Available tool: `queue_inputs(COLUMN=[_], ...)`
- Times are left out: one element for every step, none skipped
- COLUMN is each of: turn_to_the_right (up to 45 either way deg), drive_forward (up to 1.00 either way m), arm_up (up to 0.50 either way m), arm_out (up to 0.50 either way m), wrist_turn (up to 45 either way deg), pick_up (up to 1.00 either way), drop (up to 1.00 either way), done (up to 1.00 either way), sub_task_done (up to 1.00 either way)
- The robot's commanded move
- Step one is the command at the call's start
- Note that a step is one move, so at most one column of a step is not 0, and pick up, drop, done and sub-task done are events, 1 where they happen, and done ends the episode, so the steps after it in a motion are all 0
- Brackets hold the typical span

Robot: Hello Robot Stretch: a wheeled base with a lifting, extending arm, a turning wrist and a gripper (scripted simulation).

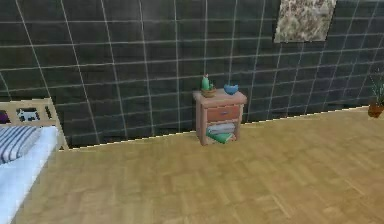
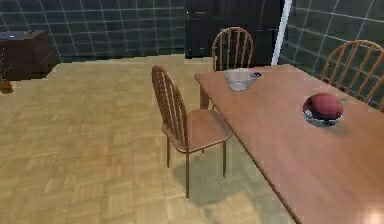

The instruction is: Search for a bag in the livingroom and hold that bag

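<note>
The forward view has one small wooden stand [image 1: 219, 112] against a dark tiled wall [image 1: 120, 60]. On top of the stand are two things. One green bottle-like thing [image 1: 206, 84] is at the left edge, and one blue bowl [image 1: 231, 89] is at the right edge. One green and white thing [image 1: 222, 137] lies on the stand's bottom shelf, and I cannot tell what it is. One picture [image 1: 304, 20] hangs on the wall, high up and to the right of the stand. One bed [image 1: 22, 175] is at this view's left, with one striped pillow [image 1: 14, 141] on it. One plant [image 1: 376, 100] is at the right edge of the view.

The arm side view has one big wooden table [image 2: 290, 160] with three wooden chairs. One chair [image 2: 185, 115] is at the table's left edge. One chair is at its far edge, and one is at its right edge. Two things are on the table. One red round thing [image 2: 323, 106] sits in a dish near the right edge, and one grey thing [image 2: 240, 78] sits near the far left corner. One dark cupboard [image 2: 25, 52] stands by the wall at the view's left.

I cannot tell where the bag is. I cannot tell how the gripper's jaws stand.
</note>
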Motion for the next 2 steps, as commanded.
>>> queue_inputs(turn_to_the_right=[42.0,0.0], drive_forward=[0.00,0.75], arm_up=[0.00,0.00], arm_out=[0.00,0.00], wrist_turn=[0.0,0.0], pick_up=[0.00,0.00], drop=[0.00,0.00], done=[0.00,0.00], sub_task_done=[0.00,0.00])
